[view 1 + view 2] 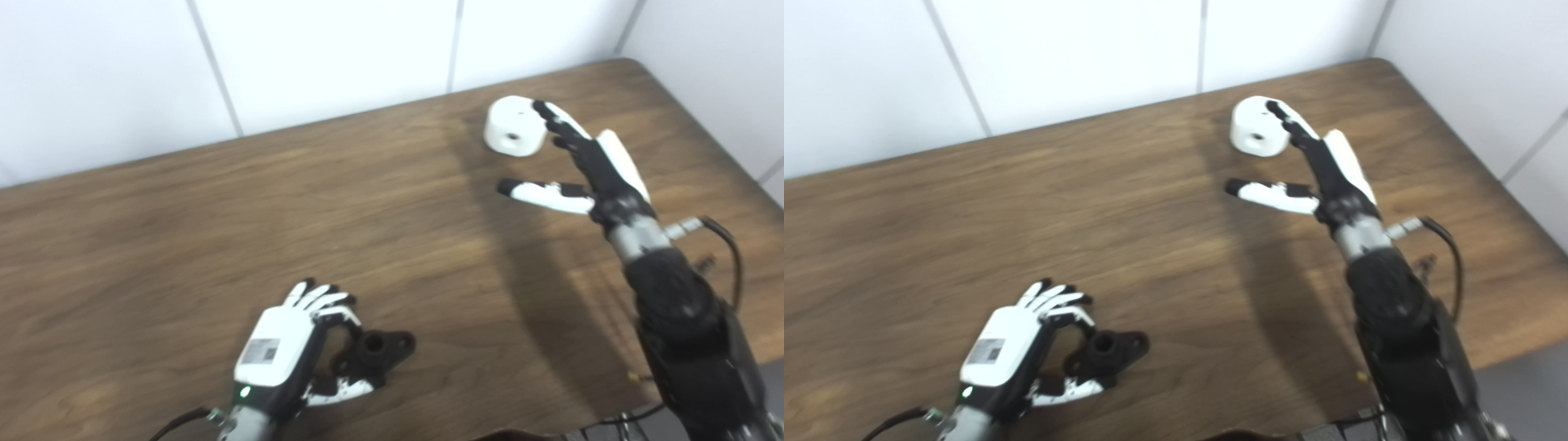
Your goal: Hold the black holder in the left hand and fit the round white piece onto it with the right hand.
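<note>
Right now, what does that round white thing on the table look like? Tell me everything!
The round white piece is a short, chunky drum, smooth and plastic-looking, with a dark hole in the side facing us. It sits on the far right part of the wooden table, near the wall. The right hand is open beside it, fingertips at its top edge, not gripping it yet.

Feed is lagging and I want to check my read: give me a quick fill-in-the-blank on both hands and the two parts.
1. The left hand is closed on the ____ holder.
2. The white piece lies near the table's far ____ corner.
3. The right hand is ____, fingers beside the piece.

Missing: black; right; open
</note>
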{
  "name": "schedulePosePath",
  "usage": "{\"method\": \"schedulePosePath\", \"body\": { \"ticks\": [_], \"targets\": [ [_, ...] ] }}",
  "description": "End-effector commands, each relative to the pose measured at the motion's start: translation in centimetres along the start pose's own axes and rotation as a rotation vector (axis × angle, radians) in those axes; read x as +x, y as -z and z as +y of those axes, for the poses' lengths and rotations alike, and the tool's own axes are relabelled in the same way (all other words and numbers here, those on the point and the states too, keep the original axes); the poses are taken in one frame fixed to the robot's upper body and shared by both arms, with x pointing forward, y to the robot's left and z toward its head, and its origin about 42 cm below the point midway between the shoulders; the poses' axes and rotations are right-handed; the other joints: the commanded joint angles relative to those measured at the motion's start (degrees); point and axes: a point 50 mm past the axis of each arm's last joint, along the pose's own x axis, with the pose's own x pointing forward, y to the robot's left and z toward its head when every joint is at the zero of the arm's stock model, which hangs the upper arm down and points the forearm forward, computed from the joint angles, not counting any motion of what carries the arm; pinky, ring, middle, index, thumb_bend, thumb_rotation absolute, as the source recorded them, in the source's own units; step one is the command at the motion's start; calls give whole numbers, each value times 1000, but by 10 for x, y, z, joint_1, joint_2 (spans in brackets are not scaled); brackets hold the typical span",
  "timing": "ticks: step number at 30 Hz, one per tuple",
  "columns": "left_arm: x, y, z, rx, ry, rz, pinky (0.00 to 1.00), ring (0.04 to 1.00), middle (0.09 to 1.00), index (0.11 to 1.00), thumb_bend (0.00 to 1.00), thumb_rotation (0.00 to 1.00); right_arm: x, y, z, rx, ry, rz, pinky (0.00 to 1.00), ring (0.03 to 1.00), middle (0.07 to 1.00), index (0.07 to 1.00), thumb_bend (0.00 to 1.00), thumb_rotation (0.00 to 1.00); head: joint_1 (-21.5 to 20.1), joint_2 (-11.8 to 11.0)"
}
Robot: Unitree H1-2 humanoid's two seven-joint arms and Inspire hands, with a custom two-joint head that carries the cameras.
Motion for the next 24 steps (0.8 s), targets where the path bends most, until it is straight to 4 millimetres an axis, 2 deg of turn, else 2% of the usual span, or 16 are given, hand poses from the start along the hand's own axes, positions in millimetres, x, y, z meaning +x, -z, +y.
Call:
{"method": "schedulePosePath", "body": {
  "ticks": [1, 8, 14, 20, 24],
  "targets": [
    [-16, 19, -10, 37, 75, 55, 953, 872, 791, 487, 516, 50, 16, -10, -13, -75, 42, -45, 887, 938, 948, 930, 737, 457, -5, -2],
    [-23, 28, -10, 50, 79, 56, 933, 869, 787, 486, 517, 49, 50, -10, -16, -174, 42, -22, 993, 998, 987, 940, 708, 421, -32, -17],
    [-26, 33, -8, 47, 82, 56, 945, 872, 788, 487, 518, 46, 78, -12, -19, -255, 73, -1, 964, 1000, 1000, 905, 722, 370, -54, -30],
    [-28, 35, -8, 45, 82, 59, 935, 862, 781, 486, 519, 45, 106, -12, -24, -335, 56, 38, 977, 1000, 1000, 902, 732, 383, -62, -38],
    [-29, 34, -8, 35, 86, 65, 932, 866, 784, 486, 518, 45, 118, -9, -31, -363, 52, 60, 968, 1000, 1000, 889, 748, 381, -63, -42]
  ]
}}
